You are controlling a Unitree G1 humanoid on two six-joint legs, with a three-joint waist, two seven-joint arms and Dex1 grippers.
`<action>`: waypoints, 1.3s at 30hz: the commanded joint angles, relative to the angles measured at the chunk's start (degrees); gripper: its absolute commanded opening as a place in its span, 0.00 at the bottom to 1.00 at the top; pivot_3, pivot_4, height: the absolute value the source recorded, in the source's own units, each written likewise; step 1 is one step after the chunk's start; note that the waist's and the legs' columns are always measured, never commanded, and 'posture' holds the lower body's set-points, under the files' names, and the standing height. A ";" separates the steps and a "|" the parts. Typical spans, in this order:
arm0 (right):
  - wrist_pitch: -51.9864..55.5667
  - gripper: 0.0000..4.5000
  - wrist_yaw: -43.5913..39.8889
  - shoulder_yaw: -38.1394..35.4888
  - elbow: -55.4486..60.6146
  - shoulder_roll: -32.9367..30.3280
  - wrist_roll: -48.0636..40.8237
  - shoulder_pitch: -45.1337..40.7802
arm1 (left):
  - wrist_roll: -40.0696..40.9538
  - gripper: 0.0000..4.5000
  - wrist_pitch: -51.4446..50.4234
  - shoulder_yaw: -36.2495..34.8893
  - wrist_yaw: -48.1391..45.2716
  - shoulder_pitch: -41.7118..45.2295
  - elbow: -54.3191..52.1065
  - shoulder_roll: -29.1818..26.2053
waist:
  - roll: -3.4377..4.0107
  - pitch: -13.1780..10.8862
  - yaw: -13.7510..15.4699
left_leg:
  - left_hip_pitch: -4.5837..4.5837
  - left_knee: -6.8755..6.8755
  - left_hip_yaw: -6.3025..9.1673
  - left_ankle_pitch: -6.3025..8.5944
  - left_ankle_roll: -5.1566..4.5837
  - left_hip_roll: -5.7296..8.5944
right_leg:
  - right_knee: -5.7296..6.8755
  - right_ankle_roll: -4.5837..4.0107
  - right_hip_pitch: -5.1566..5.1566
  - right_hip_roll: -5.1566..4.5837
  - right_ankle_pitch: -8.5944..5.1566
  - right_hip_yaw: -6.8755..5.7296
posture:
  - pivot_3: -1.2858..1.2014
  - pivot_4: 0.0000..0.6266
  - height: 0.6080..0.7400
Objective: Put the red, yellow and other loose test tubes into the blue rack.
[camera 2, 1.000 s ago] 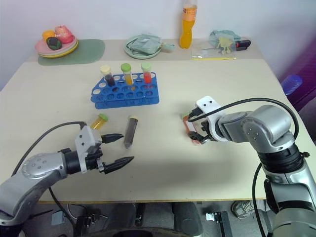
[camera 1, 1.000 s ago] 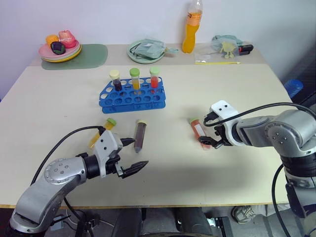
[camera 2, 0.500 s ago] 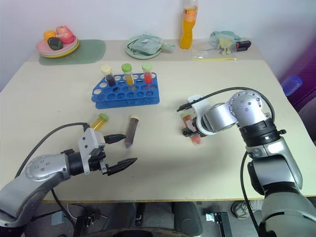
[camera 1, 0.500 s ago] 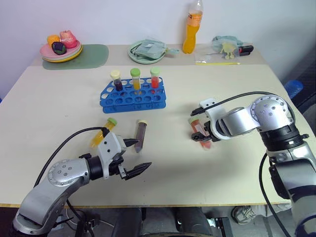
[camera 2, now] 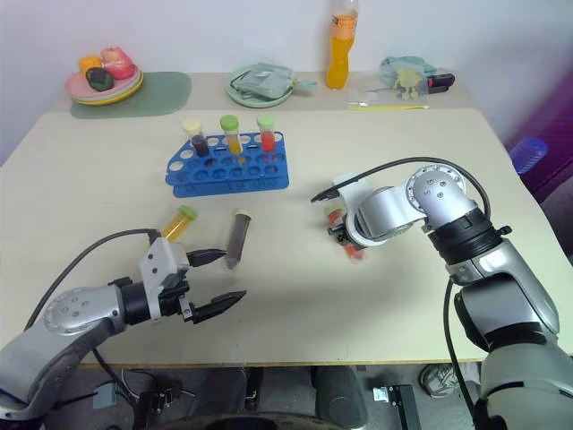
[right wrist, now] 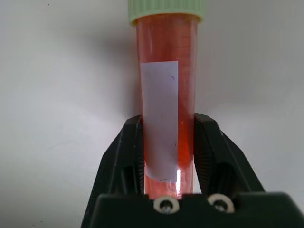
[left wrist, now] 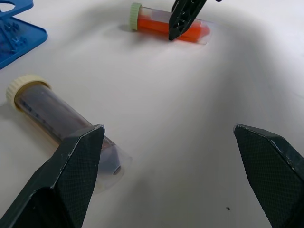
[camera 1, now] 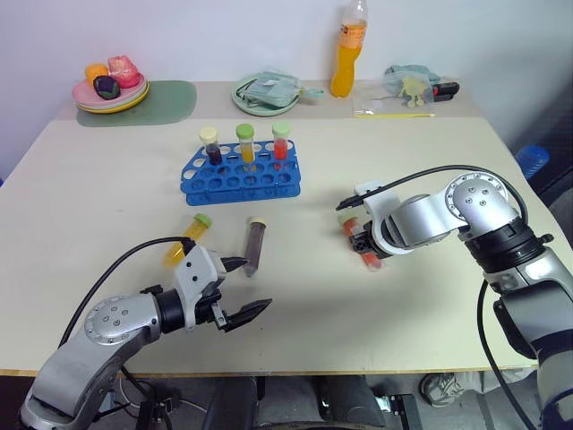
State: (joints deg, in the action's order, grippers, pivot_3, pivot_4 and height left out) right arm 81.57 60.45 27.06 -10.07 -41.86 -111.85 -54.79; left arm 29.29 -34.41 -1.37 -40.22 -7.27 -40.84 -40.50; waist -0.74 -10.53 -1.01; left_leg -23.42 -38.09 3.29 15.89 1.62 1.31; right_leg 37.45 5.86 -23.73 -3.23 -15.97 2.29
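Red tube (right wrist: pixel 166 109): green cap, white label, lying flat on the table (camera 1: pixel 430 296) right of centre. The right gripper (right wrist: pixel 167 142) is clenched on its lower body, one black finger on each side, pointing steeply down at it.

Brown tube (camera 1: pixel 255 245): cream cap, lying on the table in front of the rack, cap toward the rack. Untouched.

Yellow tube (camera 1: pixel 185 240): green cap, lying just left of the brown tube, tilted away from it. Untouched.

Blue rack (camera 1: pixel 240 176): stands at mid-table beyond the two loose tubes. Its back row holds three upright tubes: a dark one with cream cap (camera 1: pixel 210 145), a yellow one with green cap (camera 1: pixel 245 143), a red one with green cap (camera 1: pixel 281 141). The front rows of holes are unfilled.

Left gripper (camera 1: pixel 240 288): released, fingers spread wide, holding nothing. It hovers low over the near part of the table, just in front of the brown tube, pointing toward the right.

Far edge of the table: plate with toy fruit (camera 1: pixel 109 88) on a green mat (camera 1: pixel 166 100), round green plate (camera 1: pixel 266 93) with a packet on it, orange drink bottle (camera 1: pixel 348 52), small clutter (camera 1: pixel 412 86) at the right corner.
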 commanded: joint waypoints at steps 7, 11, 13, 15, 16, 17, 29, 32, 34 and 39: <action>-21.31 0.27 -41.64 -5.70 23.43 3.63 37.46 -3.63 | 0.14 1.00 3.02 -8.98 5.60 -3.14 2.24 4.55 | 0.09 -0.05 0.06 | -0.03 0.08 0.01 0.02 -0.04 -0.17 | -0.01 0.00 -0.12 0.20 -0.01 -0.01 | 0.52 0.24 0.92; -41.22 0.27 -57.56 1.24 17.39 10.09 62.41 -1.33 | 0.06 1.00 6.59 -11.97 10.97 -0.64 5.02 11.35 | 0.03 -0.01 0.20 | 0.01 -0.02 0.01 0.03 -0.04 -0.14 | -0.03 0.02 -0.02 0.16 0.00 -0.02 | 0.52 0.24 0.92; -47.77 0.27 -61.56 1.15 10.61 15.52 69.31 -0.79 | -1.30 1.00 8.32 -12.57 13.20 0.69 6.37 13.73 | 0.00 0.01 0.05 | 0.07 -0.04 -0.01 0.02 -0.03 -0.13 | -0.01 0.06 0.03 0.14 0.04 -0.01 | 0.52 0.24 0.92; -53.97 0.27 -63.89 -0.83 2.49 21.93 74.21 -0.79 | -3.41 1.00 10.67 -13.14 15.70 2.25 8.27 15.52 | 0.00 0.00 0.04 | 0.07 -0.03 -0.02 0.01 -0.02 -0.12 | 0.07 0.05 -0.01 0.13 0.05 0.00 | 0.52 0.24 0.92; -57.17 0.27 -65.22 -1.87 -1.45 24.88 76.25 -0.71 | -4.88 1.00 12.40 -13.44 17.04 2.98 9.16 16.33 | 0.00 0.00 0.04 | 0.05 -0.03 -0.03 0.01 0.00 -0.11 | 0.12 0.04 -0.06 0.13 0.05 0.01 | 0.52 0.24 0.92; -59.31 0.27 -66.42 -2.78 -4.15 26.94 77.99 -0.62 | -5.88 1.00 13.65 -13.57 17.82 3.38 9.77 16.82 | 0.00 0.00 0.04 | 0.03 -0.02 -0.04 0.00 0.01 -0.11 | 0.15 0.04 -0.13 0.13 0.05 0.02 | 0.52 0.24 0.92; -79.98 0.27 -69.74 -11.11 -26.11 39.08 96.32 1.66 | -6.75 1.00 16.35 -13.55 20.48 1.08 7.69 19.04 | 0.01 0.00 -0.09 | -0.06 0.05 -0.12 -0.11 0.22 0.01 | 0.48 0.03 -0.49 -0.03 0.05 0.07 | 0.52 0.24 0.92; -81.70 0.27 -70.24 -12.80 -28.81 39.88 98.86 1.71 | -6.07 1.00 15.90 -13.45 20.20 0.81 7.21 18.87 | 0.01 0.00 -0.16 | -0.06 0.06 -0.11 -0.14 0.27 0.00 | 0.55 0.02 -0.52 0.00 0.04 0.08 | 0.52 0.24 0.92; -82.70 0.27 -70.39 -13.91 -30.34 40.46 100.34 1.63 | -5.93 1.00 15.70 -13.27 19.98 0.74 7.01 18.66 | 0.01 0.00 -0.18 | -0.05 0.06 -0.11 -0.15 0.29 0.00 | 0.57 0.02 -0.52 0.00 0.04 0.09 | 0.52 0.24 0.92; -84.88 0.27 -71.07 -16.44 -33.98 41.93 103.01 0.71 | -5.64 1.00 15.28 -12.82 19.88 1.04 6.78 18.57 | 0.01 0.00 -0.23 | -0.04 0.06 -0.11 -0.16 0.31 -0.01 | 0.60 0.02 -0.53 0.02 0.04 0.08 | 0.52 0.24 0.92</action>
State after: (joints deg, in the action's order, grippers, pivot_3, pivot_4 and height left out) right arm -2.03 -10.21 11.75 -43.37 -0.65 -9.71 -52.59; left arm 23.14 -19.41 -14.16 -20.26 -6.38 -31.76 -21.76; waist -0.73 -10.53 -1.23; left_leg -23.47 -38.04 3.19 15.72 1.93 1.31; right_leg 38.05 5.88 -24.26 -3.21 -15.93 2.37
